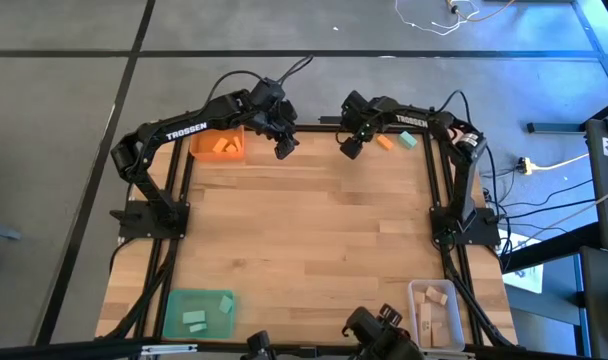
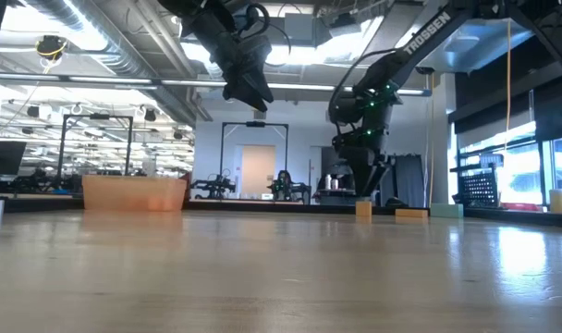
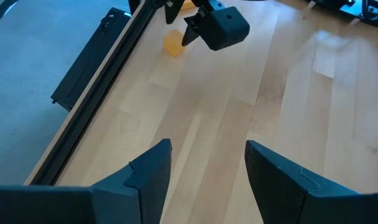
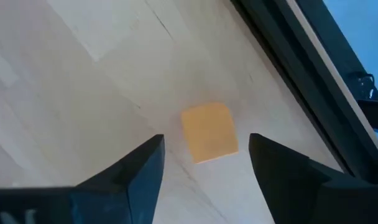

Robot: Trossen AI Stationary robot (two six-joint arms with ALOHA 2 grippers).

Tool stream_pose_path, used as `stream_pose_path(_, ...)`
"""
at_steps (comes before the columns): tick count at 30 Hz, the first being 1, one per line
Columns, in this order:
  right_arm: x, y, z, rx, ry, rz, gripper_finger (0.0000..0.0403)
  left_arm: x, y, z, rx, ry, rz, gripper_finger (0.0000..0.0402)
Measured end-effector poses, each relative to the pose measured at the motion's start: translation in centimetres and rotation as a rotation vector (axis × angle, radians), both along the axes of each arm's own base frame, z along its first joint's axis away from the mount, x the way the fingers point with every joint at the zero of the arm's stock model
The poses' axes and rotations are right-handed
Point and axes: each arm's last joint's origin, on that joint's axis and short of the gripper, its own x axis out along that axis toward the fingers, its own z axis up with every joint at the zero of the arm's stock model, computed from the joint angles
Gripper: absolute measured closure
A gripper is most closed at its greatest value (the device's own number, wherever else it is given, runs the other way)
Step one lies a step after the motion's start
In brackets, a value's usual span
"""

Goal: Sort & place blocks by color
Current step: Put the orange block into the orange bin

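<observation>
A small orange block point(image 4: 209, 132) lies flat on the table near its far edge, also visible as the orange block point(image 3: 173, 43) and the orange block point(image 2: 362, 209). My right gripper point(image 4: 206, 140) hovers above it, open, a finger on either side, touching nothing; in the high view the right gripper point(image 1: 350, 149) hides it. Another orange block point(image 1: 384, 142) and a teal block point(image 1: 408, 140) lie further right. My left gripper point(image 1: 284, 149) hangs open and empty beside the orange tray point(image 1: 219, 146), raised well above the table as the left gripper point(image 2: 249, 92).
The orange tray at the far left holds orange blocks. A green tray point(image 1: 197, 311) with teal blocks sits near left, and a clear tray point(image 1: 436, 313) with pale wood blocks near right. Black frame rails point(image 1: 439, 190) edge the table. The two grippers hang close together.
</observation>
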Motion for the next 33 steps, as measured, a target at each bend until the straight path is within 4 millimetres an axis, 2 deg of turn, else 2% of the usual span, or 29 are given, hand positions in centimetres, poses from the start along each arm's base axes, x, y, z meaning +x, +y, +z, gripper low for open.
stream_pose_path(17,0.5,-0.5,-3.0,0.038,0.042,0.056,0.0172,0.0,0.0,0.0,0.000,0.000,-0.001,0.0207)
stream_pose_path(22,0.8,-0.8,-3.9,0.037,0.035,0.057,0.0207,0.0,0.0,0.0,0.000,0.000,-0.001,0.0207)
stream_pose_path(27,1.0,-0.8,-4.0,0.053,0.014,0.063,0.0272,-0.1,-0.1,-0.1,-0.011,0.017,-0.001,0.0207)
stream_pose_path(33,1.0,-0.8,-4.0,0.058,0.011,0.062,0.0274,-0.4,-0.3,-0.5,-0.037,0.063,0.002,0.0207)
